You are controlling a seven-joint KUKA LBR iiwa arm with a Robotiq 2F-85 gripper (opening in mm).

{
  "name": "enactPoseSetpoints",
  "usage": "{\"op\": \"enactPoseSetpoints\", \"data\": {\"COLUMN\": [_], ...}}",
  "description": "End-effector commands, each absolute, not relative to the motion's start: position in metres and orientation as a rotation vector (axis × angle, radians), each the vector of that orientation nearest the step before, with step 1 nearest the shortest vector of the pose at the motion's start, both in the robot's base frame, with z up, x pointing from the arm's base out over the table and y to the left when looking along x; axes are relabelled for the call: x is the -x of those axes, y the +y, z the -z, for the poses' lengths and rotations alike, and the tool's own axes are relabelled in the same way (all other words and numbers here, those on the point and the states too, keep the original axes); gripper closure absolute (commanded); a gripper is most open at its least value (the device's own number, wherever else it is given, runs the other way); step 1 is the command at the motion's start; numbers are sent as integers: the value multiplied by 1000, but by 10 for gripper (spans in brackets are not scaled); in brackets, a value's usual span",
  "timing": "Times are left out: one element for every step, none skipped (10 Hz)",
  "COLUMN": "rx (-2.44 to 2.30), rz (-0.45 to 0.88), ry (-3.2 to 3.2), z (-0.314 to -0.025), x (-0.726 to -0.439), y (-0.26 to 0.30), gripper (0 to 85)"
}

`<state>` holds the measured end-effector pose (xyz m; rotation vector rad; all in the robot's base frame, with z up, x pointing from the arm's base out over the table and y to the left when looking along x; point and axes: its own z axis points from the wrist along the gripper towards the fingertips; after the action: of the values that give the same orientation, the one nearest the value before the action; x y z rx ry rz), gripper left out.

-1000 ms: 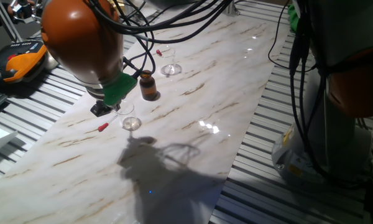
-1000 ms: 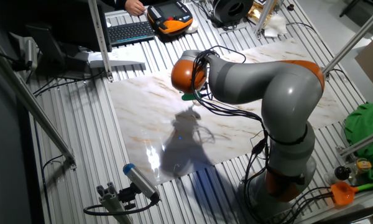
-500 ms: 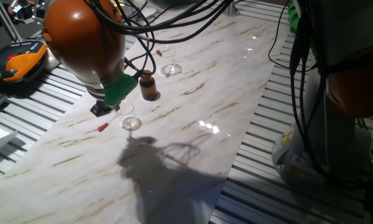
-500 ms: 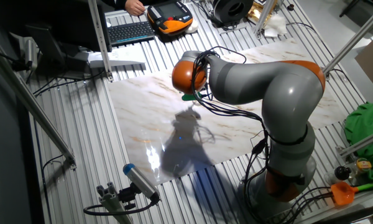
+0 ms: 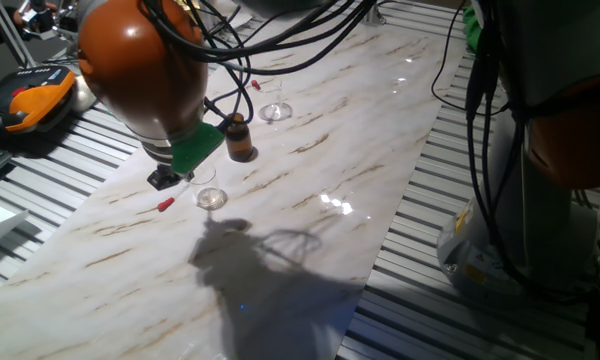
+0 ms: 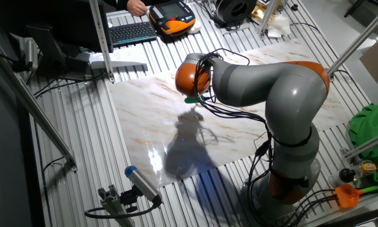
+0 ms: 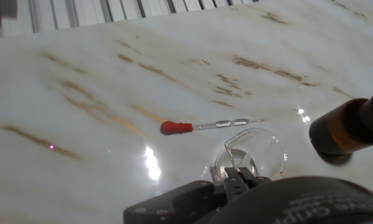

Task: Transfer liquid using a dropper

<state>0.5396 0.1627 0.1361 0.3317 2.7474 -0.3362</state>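
Observation:
A dropper (image 7: 199, 127) with a red bulb and a clear glass tube lies flat on the marble table (image 5: 310, 190); in one fixed view it shows as a red tip (image 5: 166, 204). Just right of it stands a small clear glass dish (image 7: 252, 154) (image 5: 211, 198). An open brown bottle (image 7: 351, 127) (image 5: 240, 140) stands further right. My gripper (image 7: 237, 178) (image 5: 168, 179) hangs well above the table, over the near rim of the dish and a little short of the dropper. Its fingertips sit close together with nothing between them. In the other fixed view the arm hides the gripper.
A second clear glass (image 5: 274, 110) with another red-bulbed dropper (image 5: 255, 86) stands behind the bottle. The arm's thick black cables (image 5: 280, 40) hang over the table's far side. Slatted metal framing (image 5: 70, 160) borders the marble sheet. A keyboard (image 6: 131, 31) and an orange pendant (image 6: 173, 17) lie beyond it.
The arm's orange joint and the hand have shifted slightly. The dropper, dish and bottle have not moved.

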Motion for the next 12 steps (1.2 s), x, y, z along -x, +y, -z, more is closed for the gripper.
{"op": "enactPoseSetpoints", "data": {"rx": [-327,-329,-330,-330,-335,-336,-337,-337,-340,-342,-346,-346], "rz": [349,338,339,341,339,342,340,346,349,351,355,360], "ry": [2741,2743,2741,2741,2742,2733,2729,2726,2725,2724,2725,2727], "z": [-134,-132,-130,-130,-129,-127,-126,-126,-126,-126,-127,-128], "x": [-539,-539,-539,-538,-538,-538,-538,-538,-538,-538,-538,-538], "y": [163,162,162,162,162,162,162,162,162,162,163,163], "gripper": [850,850,850,850,850,850,850,850,680,680,680,680]}}
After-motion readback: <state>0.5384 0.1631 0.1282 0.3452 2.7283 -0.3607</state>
